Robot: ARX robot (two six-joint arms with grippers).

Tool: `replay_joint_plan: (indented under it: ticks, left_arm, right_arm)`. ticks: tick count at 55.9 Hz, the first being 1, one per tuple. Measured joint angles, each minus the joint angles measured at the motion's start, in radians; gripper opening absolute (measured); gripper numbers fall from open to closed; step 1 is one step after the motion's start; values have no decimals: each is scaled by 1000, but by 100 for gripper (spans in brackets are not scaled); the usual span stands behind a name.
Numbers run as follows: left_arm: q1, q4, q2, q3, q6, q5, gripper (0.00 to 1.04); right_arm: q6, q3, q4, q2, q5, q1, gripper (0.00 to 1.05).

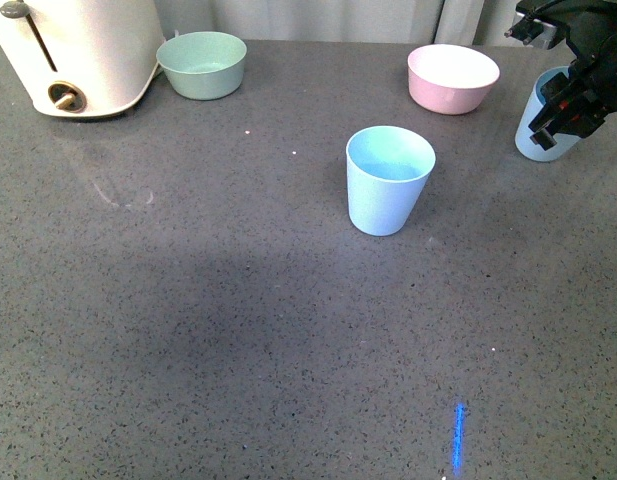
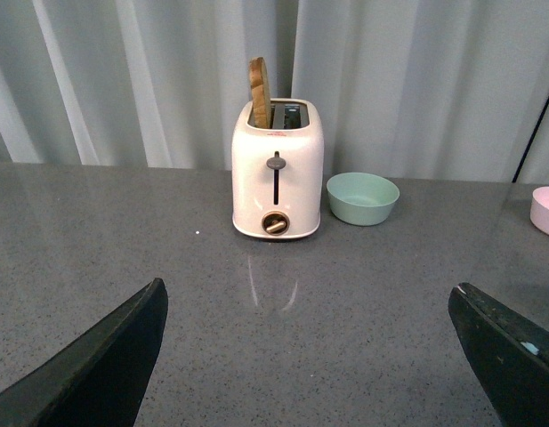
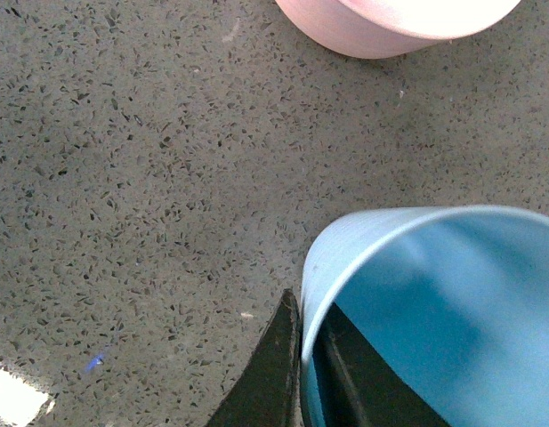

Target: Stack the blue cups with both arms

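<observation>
One light blue cup stands upright on the grey table, right of centre. The second blue cup is at the far right edge, partly hidden by my right gripper. In the right wrist view my right gripper is shut on that blue cup, one finger inside its rim and one outside. My left gripper is open and empty, well above bare table; it does not show in the front view.
A pink bowl sits at the back, just left of the held cup, and also shows in the right wrist view. A green bowl and a white toaster stand at the back left.
</observation>
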Motion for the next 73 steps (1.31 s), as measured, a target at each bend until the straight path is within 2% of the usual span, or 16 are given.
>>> replay_joint_plan:
  ticks: [1,15,25,37,53,73]
  left_arm:
    - [0,0,0,0,0,0,96]
    - [0,0,0,0,0,0,96]
    - [0,0,0,0,0,0,96]
    - [0,0,0,0,0,0,96]
    - [0,0,0,0,0,0,96]
    - [0,0,0,0,0,0,96]
  right_arm:
    - [0,0,-3,-2,-3,-3,2]
    - [2,-25,-45,-83,-45,-21,2]
    - [-17,-66,-107,-227,-112,-14,2]
    - [-15,-84,-196,-416,-187,110,2]
    - [4,-128,-231,-418,-178,285,2]
    - [27,-142,-243,-379,-165,358,2]
